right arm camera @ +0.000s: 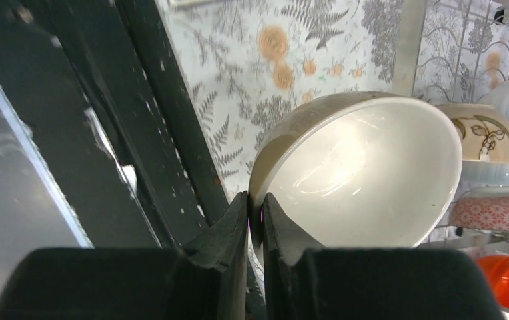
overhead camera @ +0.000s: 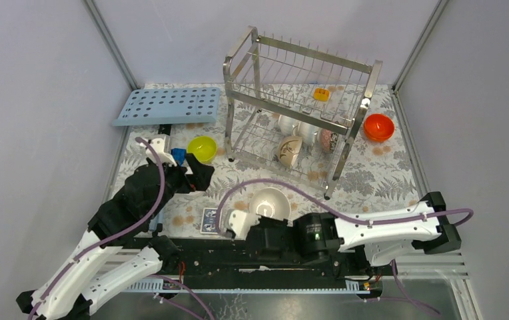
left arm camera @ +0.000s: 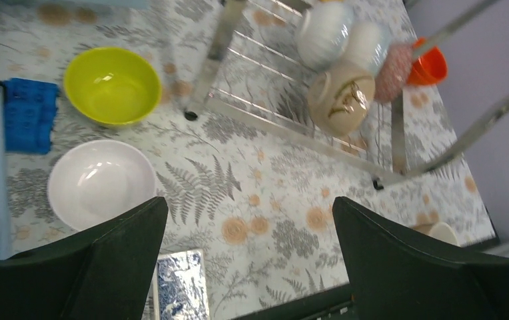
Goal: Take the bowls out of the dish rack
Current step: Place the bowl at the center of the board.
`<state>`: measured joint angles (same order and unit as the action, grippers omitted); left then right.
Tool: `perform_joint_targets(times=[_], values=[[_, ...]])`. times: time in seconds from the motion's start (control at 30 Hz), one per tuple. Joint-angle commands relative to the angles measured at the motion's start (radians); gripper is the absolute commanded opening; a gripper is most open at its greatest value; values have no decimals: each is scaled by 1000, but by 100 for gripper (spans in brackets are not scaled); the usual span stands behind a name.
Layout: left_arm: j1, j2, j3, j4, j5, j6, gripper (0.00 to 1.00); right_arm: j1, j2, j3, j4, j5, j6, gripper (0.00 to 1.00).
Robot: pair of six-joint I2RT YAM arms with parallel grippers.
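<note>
The steel dish rack (overhead camera: 345,67) stands at the back middle. Its lower tier holds two white bowls (overhead camera: 286,123), a beige bowl (overhead camera: 290,151) and a speckled bowl (overhead camera: 327,139); they also show in the left wrist view (left arm camera: 340,99). My right gripper (right arm camera: 255,200) is shut on the rim of a beige bowl with a white inside (right arm camera: 365,167), held in front of the rack (overhead camera: 270,202). My left gripper (left arm camera: 248,203) is open and empty above the tablecloth. A white bowl (left arm camera: 102,183) and a yellow-green bowl (left arm camera: 112,85) sit on the table left of the rack. An orange-red bowl (overhead camera: 378,127) sits right of it.
A light-blue perforated tray (overhead camera: 168,105) leans at the back left. A blue block (left arm camera: 30,115) lies beside the yellow-green bowl. A blue-patterned card (overhead camera: 210,220) lies near the front edge. A yellow-orange block (overhead camera: 320,94) sits on the rack's upper tier. Grey walls close in on three sides.
</note>
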<state>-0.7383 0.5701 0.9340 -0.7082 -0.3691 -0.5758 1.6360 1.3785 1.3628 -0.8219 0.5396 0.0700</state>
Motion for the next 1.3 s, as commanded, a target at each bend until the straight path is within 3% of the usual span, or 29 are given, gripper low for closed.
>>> perform_joint_targets(times=[0.0, 0.17, 0.3, 0.43, 0.57, 0.63, 0.9, 1.03, 1.27], values=[[-3, 16, 1, 63, 231, 78, 99, 87, -87, -134, 74, 170, -59, 0], [-3, 64, -39, 73, 495, 141, 99, 205, -64, -264, 90, 192, -65, 0], [-12, 123, -49, 72, 592, 138, 99, 230, -32, -317, 89, 187, -65, 0], [-99, 187, -31, 71, 553, 129, 98, 231, -39, -352, 129, 117, -65, 0], [-326, 282, -14, 65, 360, 64, 96, 231, -30, -362, 150, 59, -95, 0], [-386, 327, -9, 64, 302, 35, 95, 231, -21, -361, 152, 40, -95, 0], [-444, 455, 20, 70, 315, 45, 86, 231, 6, -346, 165, 13, -98, 0], [-450, 502, 21, 41, 313, 66, 71, 230, 24, -333, 171, 6, -117, 0], [-451, 540, 20, 15, 290, 65, 58, 231, 59, -309, 174, 8, -135, 0]])
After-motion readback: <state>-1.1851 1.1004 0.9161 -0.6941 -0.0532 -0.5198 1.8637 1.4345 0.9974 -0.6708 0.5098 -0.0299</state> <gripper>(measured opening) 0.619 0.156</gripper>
